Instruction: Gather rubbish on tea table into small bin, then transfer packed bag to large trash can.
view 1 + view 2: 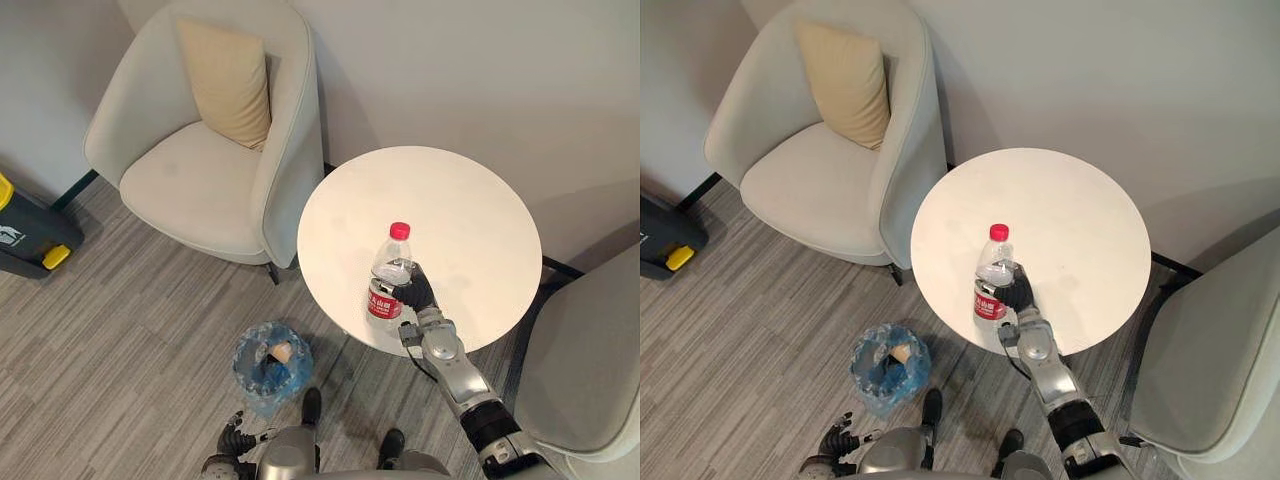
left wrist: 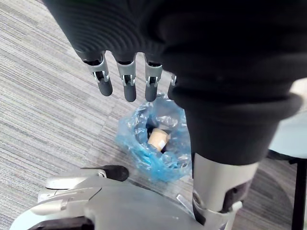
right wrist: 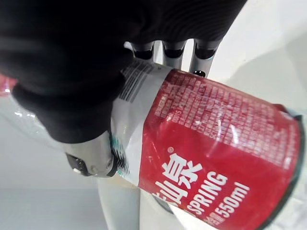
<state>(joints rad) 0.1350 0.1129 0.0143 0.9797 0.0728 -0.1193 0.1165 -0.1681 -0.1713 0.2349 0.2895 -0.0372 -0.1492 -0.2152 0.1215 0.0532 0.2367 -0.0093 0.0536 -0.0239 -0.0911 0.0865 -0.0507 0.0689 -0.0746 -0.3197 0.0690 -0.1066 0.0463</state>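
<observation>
A clear plastic bottle (image 1: 390,275) with a red cap and red label (image 3: 216,163) stands upright near the front edge of the round white tea table (image 1: 450,200). My right hand (image 1: 416,292) is shut on it, fingers and thumb curled round the label. On the floor left of the table sits the small bin (image 1: 270,365) lined with a blue bag (image 2: 144,151), a beige cup-like piece (image 2: 158,139) inside. My left hand (image 2: 125,76) hangs low on the near side of the bin with its fingers straight and nothing in it.
A pale armchair (image 1: 190,170) with a beige cushion (image 1: 228,80) stands left of the table. Another pale chair (image 1: 590,360) is close on the right. A dark container with yellow parts (image 1: 30,235) sits at the far left on the grey striped floor.
</observation>
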